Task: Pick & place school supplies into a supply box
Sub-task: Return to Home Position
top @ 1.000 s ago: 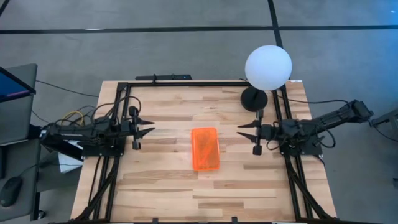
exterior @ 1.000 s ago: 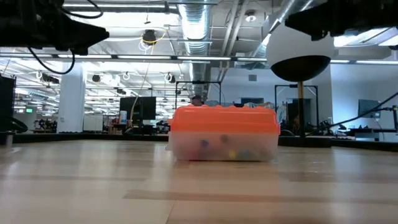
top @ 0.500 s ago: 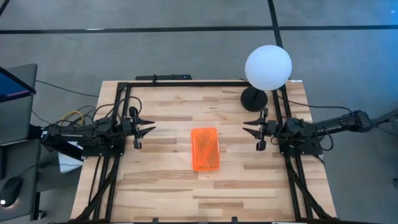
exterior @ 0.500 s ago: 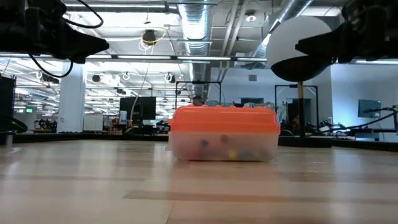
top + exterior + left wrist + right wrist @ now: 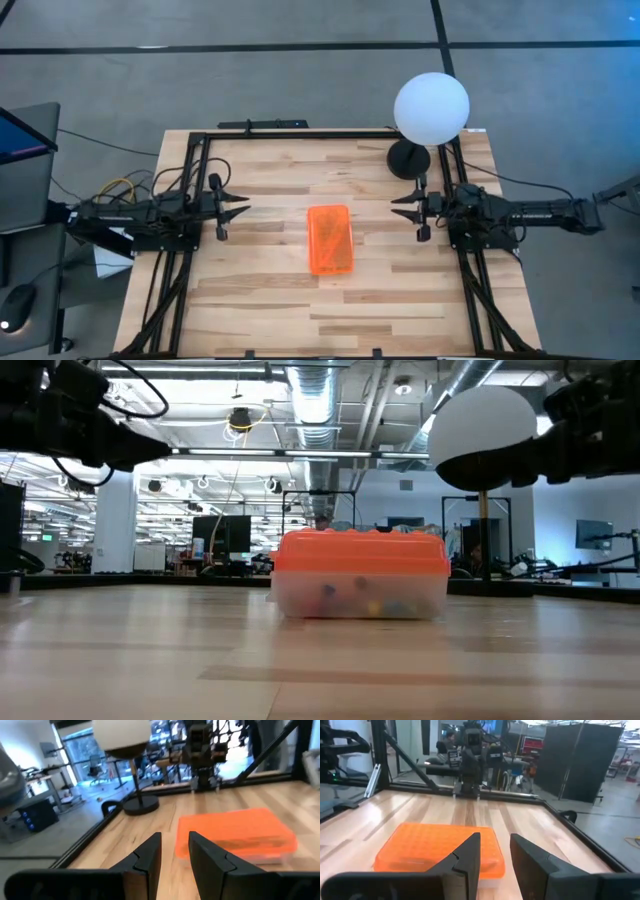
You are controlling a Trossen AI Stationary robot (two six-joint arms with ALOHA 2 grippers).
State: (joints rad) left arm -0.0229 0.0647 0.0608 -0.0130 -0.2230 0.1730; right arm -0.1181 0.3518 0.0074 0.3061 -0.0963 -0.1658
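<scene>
The supply box [image 5: 331,240] sits closed on the surface [image 5: 260,300]. In the last second the right end effector [image 5: 394,206] has drawn back from the box. The left end effector [image 5: 242,205] flanks the box's other side. Both are parted and empty. Packing looks finished, with only homing left.

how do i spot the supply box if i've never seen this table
On the wooden table, between the left gripper and the right gripper, lies the supply box. It is a small flat rectangular case, clear below with a bright orange lid, shut. Its only neighbour, a white globe lamp on a black base near the right gripper, is round and tall.
</scene>
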